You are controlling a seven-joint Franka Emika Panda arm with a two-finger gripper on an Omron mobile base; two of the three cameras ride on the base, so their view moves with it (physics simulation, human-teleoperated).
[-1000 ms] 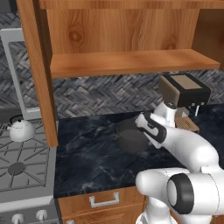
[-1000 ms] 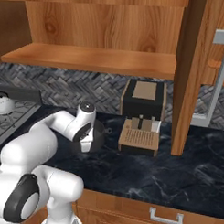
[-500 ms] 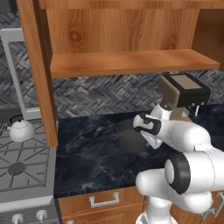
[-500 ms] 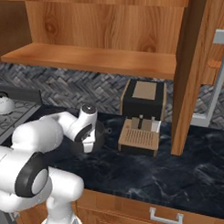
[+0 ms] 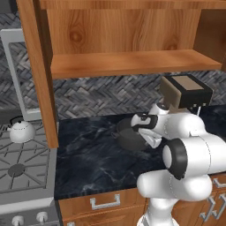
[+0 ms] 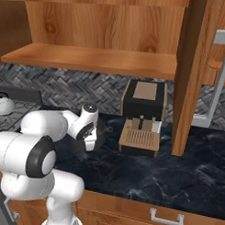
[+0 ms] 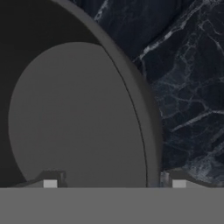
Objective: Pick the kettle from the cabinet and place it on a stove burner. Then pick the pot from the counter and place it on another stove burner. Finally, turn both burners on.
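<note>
The dark grey pot (image 5: 128, 136) sits on the black marble counter (image 5: 88, 161), partly hidden by my hand. My gripper (image 5: 149, 139) reaches down onto its right side. In the hand view the pot's floor (image 7: 74, 118) and rim (image 7: 151, 127) are close up. My gripper (image 7: 112, 181) is open and straddles that rim, with one fingertip (image 7: 50, 183) inside and the other outside over the counter (image 7: 188, 65). The white kettle (image 5: 21, 130) stands on a back burner of the stove (image 5: 26, 170), far left of the gripper. From the right I see the kettle (image 6: 1, 102) and my gripper (image 6: 90, 143).
A brown and black coffee machine (image 5: 185, 90) stands just behind and right of the pot. The cabinet shelf (image 5: 132, 64) hangs above, and its side panel (image 5: 42, 79) comes down to the counter beside the stove. Stove knobs (image 5: 17, 219) line the front edge.
The arm's elbow has swung up and towards the camera while the hand stays at the pot. The pot and the kettle have not moved.
</note>
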